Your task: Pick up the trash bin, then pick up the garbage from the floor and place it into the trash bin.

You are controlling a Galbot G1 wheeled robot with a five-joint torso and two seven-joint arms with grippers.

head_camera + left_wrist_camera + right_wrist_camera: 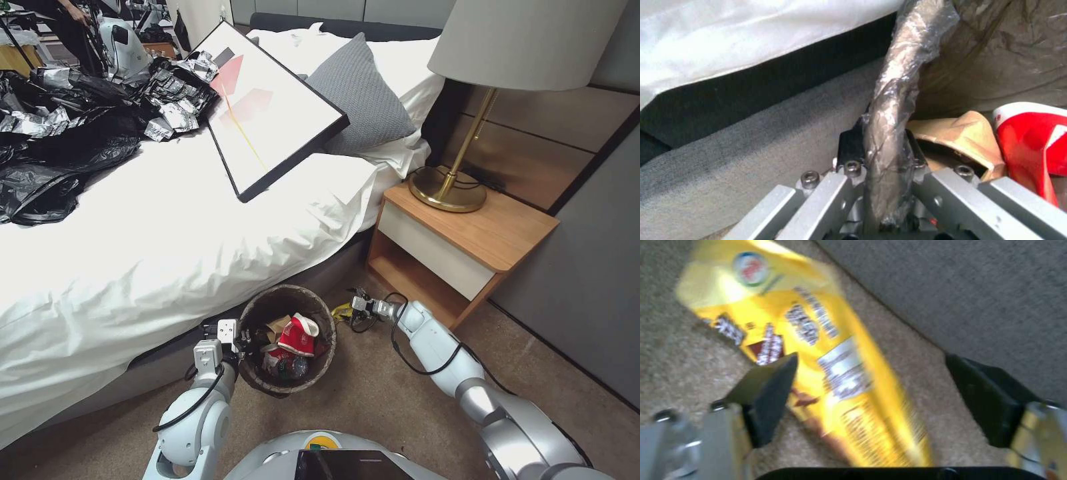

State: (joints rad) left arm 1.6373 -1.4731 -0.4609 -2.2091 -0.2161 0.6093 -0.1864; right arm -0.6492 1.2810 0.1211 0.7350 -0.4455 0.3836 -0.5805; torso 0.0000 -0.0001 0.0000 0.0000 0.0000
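The trash bin [263,310], lined with a brown bag, is beside the bed, its base hidden in the head view. It holds a crushed red-and-white cup [298,335], tan paper [277,327] and a bottle [287,365]. My left gripper [235,337] is shut on the bin's bag-covered rim [902,66], pinched between the fingers [849,146]; the tan paper [960,136] and red cup [1031,143] lie just inside. A yellow snack wrapper [341,311] lies on the carpet by the bed base. My right gripper [353,303] is open, its pads [769,396] standing either side of the wrapper [818,330].
The bed [167,253] runs along the left, with black bags [60,147], a framed picture [267,113] and a grey pillow [360,93] on it. A wooden nightstand [460,247] with a brass lamp [453,180] stands right of the wrapper. Open carpet [373,400] lies in front.
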